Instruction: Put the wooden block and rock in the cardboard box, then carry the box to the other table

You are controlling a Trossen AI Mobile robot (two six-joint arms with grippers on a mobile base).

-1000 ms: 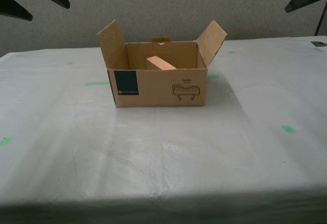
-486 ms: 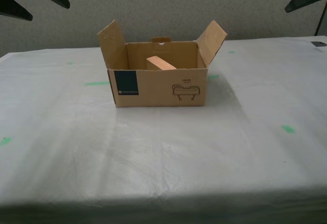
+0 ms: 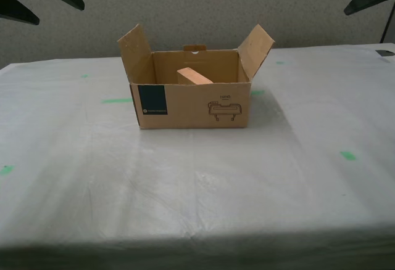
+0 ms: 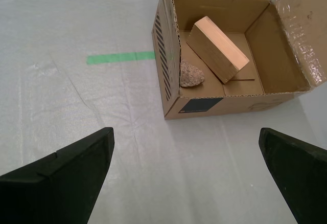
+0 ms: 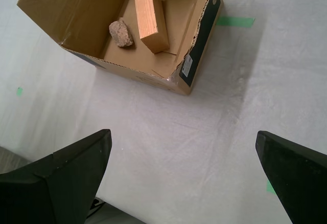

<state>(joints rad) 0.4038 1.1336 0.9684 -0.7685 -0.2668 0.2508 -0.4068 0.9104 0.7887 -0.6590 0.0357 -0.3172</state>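
Spread wide and empty, my second gripper hangs above the wrinkled white-sheeted table; at 12 o'clock the brown cardboard box holds the tan wooden block, tilted, and the pinkish rock beside it. My first gripper, likewise wide and empty, faces the box at 11 o'clock. In the exterior view, the block's long axis runs diagonally, one end raised.

The cardboard box is brown, with a dark teal square label and a small dark line drawing on its front. Black diagonal stripes mark one side wall. Inside, the wooden block is pale tan and the rock speckled pinkish-beige. The table wears a wrinkled white sheet dotted with green tape marks. The gripper fingers are black.
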